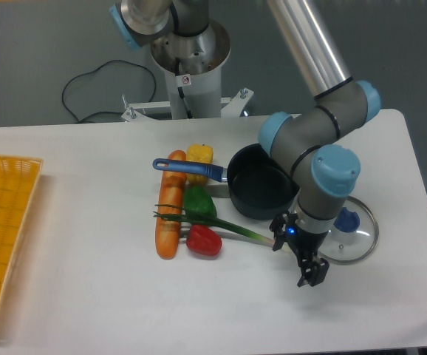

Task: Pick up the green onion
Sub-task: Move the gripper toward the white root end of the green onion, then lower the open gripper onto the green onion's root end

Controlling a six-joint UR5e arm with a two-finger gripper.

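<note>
The green onion [224,225] lies flat on the white table, a thin stalk running from dark leaf tips over the carrot [169,214] to a whitish end near the pot. My gripper [296,260] hangs just right of that whitish end, fingers pointing down and apart, open with nothing between them. It does not touch the stalk.
A black pot [261,181] with a blue handle stands behind the onion. A green pepper [198,201], a red pepper [203,240] and a yellow vegetable [199,154] crowd the stalk. A glass lid [350,235] lies to the right. A yellow basket [3,229] sits far left.
</note>
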